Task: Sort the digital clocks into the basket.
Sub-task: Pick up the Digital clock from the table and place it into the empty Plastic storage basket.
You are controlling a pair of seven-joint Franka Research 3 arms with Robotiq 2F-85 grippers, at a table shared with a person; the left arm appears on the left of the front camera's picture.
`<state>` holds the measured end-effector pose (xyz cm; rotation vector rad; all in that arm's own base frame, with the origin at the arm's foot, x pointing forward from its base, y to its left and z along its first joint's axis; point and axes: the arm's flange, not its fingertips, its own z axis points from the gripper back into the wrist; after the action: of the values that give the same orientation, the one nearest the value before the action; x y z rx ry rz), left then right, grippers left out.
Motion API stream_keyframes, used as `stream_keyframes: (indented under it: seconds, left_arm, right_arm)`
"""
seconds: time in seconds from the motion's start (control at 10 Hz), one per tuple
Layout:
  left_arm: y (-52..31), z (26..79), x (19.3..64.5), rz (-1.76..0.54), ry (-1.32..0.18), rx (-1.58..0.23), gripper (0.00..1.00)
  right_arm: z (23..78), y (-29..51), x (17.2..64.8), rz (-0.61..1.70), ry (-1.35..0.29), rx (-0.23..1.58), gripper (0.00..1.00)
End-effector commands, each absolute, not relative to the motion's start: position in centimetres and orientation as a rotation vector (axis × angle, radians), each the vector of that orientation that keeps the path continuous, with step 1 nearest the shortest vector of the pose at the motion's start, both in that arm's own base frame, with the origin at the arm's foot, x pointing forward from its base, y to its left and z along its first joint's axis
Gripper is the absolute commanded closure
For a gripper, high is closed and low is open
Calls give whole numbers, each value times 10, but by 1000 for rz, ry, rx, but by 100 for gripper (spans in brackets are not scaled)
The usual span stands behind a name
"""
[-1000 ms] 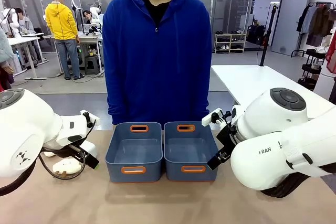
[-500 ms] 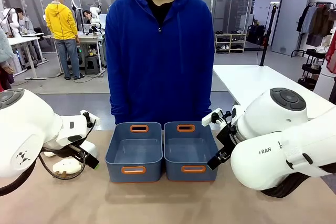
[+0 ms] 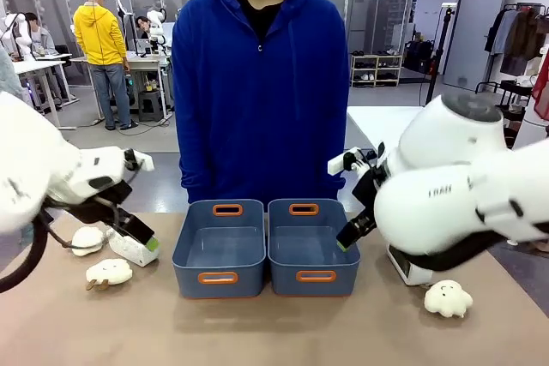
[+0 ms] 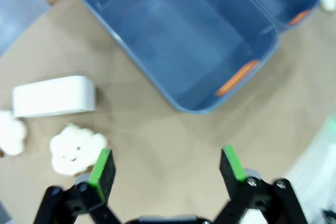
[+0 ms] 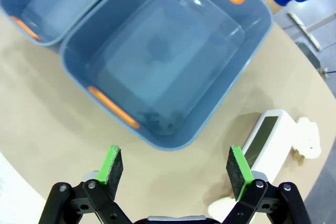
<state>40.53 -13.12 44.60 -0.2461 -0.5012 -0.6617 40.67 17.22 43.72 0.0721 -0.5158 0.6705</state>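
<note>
Two blue-grey baskets stand side by side mid-table, the left basket (image 3: 220, 248) and the right basket (image 3: 312, 246). One white digital clock (image 3: 129, 249) lies left of them, seen from the left wrist as a rounded box (image 4: 52, 96). The other clock (image 3: 407, 268) lies right of the baskets under my right arm, its grey screen facing the baskets. My left gripper (image 3: 144, 237) hovers open above the table between that clock and the left basket (image 4: 184, 40). My right gripper (image 3: 350, 236) hangs open over the right edge of the right basket (image 5: 163, 61). Both baskets look empty.
White cloud plush toys lie around the left clock (image 3: 109, 273) (image 3: 86, 238) and one at the near right (image 3: 448, 298); another plush (image 5: 307, 140) touches the right clock. A person in a blue hoodie (image 3: 257, 83) stands at the far edge behind the baskets.
Both arms have lifted. The left gripper now sits higher by the left clock, and the right arm's rise has uncovered the right clock and a plush.
</note>
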Motion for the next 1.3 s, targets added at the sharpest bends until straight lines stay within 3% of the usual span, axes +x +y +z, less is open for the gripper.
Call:
stream_keyframes:
  seconds: [0.0, 0.2, 0.5, 0.9, 1.2]
  left_arm:
    - [-82, 467, 411, -656, -428, -509, 0]
    - [-32, 475, 408, -556, -505, -802, 0]
    - [37, 462, 381, -335, -570, -1086, 0]
    - [98, 438, 317, -114, -641, -1066, 0]
    - [110, 444, 305, -44, -780, -1020, 0]
  right_arm:
    - [457, 140, 417, 628, -454, 310, 0]
    - [462, 98, 425, 485, -432, 652, 0]
    - [450, 4, 409, 193, -507, 1089, 0]
    - [434, -89, 344, -51, -688, 1176, 0]
    - [440, -108, 327, -93, -744, 1118, 0]
